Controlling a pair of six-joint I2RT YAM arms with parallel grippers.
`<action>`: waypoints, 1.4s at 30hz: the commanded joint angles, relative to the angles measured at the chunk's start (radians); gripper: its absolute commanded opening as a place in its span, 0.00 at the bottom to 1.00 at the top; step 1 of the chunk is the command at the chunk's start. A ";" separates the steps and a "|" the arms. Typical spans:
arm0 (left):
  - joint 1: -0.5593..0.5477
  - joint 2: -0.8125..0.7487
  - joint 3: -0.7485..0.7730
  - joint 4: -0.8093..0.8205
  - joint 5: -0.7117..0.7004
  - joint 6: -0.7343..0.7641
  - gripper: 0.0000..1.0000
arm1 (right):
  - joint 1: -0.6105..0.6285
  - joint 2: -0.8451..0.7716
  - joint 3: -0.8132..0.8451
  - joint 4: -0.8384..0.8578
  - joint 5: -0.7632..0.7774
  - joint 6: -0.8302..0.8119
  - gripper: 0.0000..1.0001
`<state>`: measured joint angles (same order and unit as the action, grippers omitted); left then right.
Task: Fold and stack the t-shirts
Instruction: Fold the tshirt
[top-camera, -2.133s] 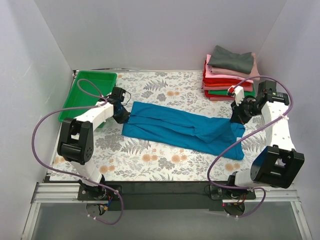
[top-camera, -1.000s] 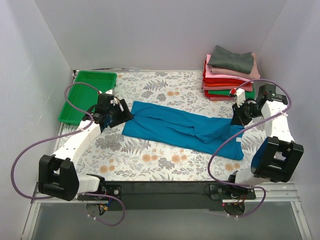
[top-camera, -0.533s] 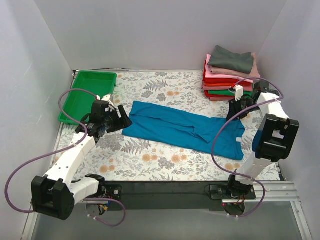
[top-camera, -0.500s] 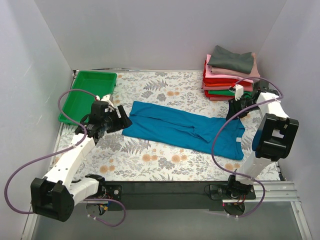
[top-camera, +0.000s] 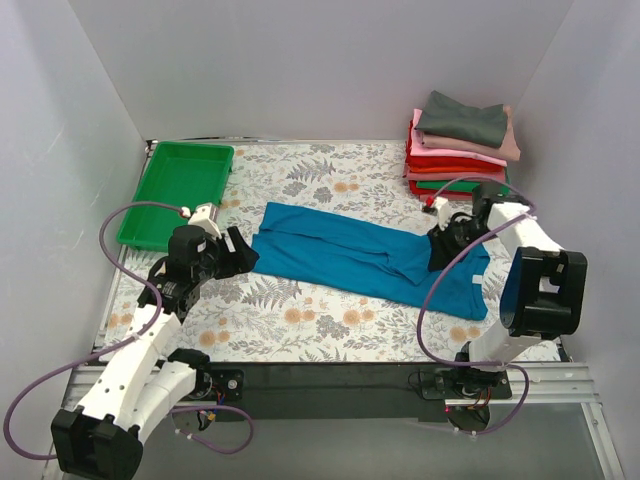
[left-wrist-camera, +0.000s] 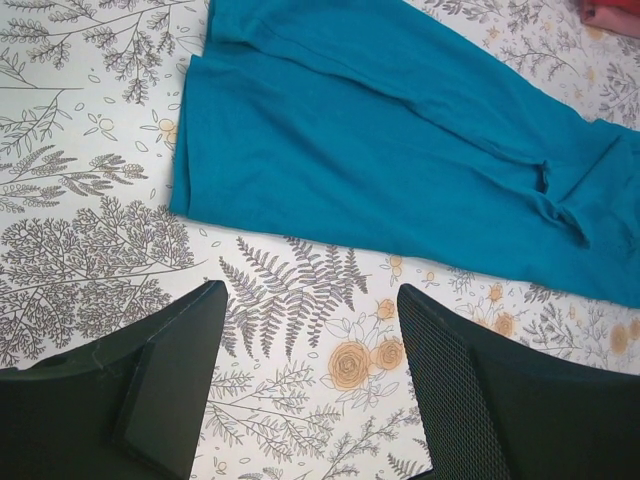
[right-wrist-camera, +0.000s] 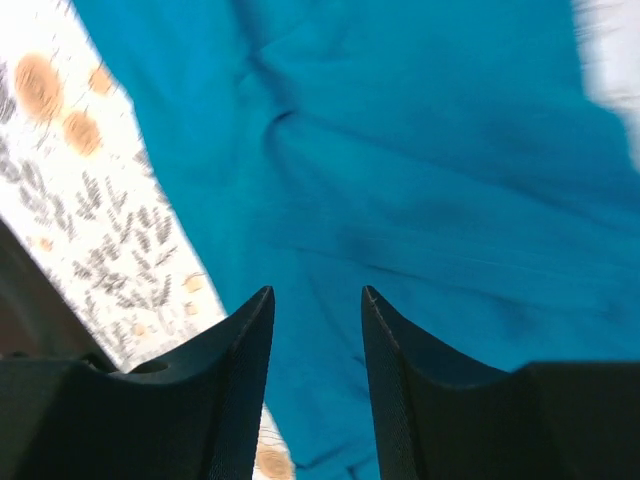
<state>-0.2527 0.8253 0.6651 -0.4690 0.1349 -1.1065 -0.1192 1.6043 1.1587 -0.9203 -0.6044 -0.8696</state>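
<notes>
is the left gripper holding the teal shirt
No, the left gripper is open over the tablecloth, short of the teal shirt.

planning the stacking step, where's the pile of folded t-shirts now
Top view: the pile of folded t-shirts sits in the far right corner of the table, just beyond the right gripper and the teal t-shirt.

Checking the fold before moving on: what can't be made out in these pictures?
- Whether the right fingers touch the shirt: right wrist view blurred, top view too small.
- Shirt's right end: cut off in left wrist view.
- Lower shirts in the stack: top view shows only edges.
</notes>
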 joint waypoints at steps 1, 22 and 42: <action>0.001 -0.044 -0.013 0.038 -0.001 0.017 0.68 | 0.062 -0.053 -0.079 -0.028 0.029 -0.043 0.48; 0.001 -0.068 -0.030 0.044 -0.015 0.010 0.68 | 0.460 -0.017 -0.166 0.216 0.450 0.142 0.56; 0.001 -0.066 -0.032 0.046 -0.020 0.008 0.68 | 0.494 0.033 -0.005 0.106 0.433 0.106 0.33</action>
<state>-0.2527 0.7685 0.6342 -0.4397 0.1287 -1.1046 0.3687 1.6402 1.1240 -0.7444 -0.1291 -0.7372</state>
